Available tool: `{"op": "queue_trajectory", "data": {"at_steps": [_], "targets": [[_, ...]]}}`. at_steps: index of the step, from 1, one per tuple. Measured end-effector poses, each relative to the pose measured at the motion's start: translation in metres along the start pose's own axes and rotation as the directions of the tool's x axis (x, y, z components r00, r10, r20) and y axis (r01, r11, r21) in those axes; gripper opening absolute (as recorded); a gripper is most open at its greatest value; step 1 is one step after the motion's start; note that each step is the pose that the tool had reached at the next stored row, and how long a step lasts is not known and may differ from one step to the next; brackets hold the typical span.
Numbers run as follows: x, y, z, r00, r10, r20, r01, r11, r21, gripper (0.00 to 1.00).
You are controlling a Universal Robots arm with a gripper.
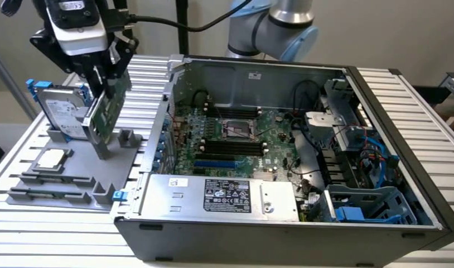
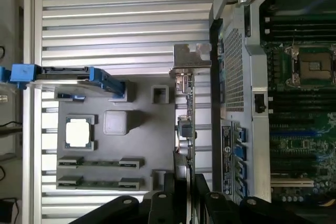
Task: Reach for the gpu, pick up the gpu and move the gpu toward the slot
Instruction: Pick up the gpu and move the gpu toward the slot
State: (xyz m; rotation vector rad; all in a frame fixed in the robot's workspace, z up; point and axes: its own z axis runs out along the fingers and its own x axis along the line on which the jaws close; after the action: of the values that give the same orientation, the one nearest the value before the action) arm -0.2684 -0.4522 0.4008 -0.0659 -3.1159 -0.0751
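Gripping the gpu (image 1: 108, 109) by its upper edge, the claw (image 1: 106, 70) is closed on the card and holds it upright above the grey holder tray (image 1: 71, 167); the hard drive (image 1: 61, 111) stands just beside it. The open computer case (image 1: 286, 151) sits on the table (image 1: 405, 106) toward the exterior view's right.

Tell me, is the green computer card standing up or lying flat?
Standing up on its edge. The thin green circuit-board card rises upright over the grey plastic holder tray, with the robot's black claw clamped on its top edge.
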Motion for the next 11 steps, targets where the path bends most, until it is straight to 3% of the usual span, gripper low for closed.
{"op": "queue_trajectory", "data": {"at_steps": [11], "targets": [[-0.048,0.0034,-0.0380,0.9999,0.000,-0.0165,0.000,0.9998,-0.0189,0.26]]}}
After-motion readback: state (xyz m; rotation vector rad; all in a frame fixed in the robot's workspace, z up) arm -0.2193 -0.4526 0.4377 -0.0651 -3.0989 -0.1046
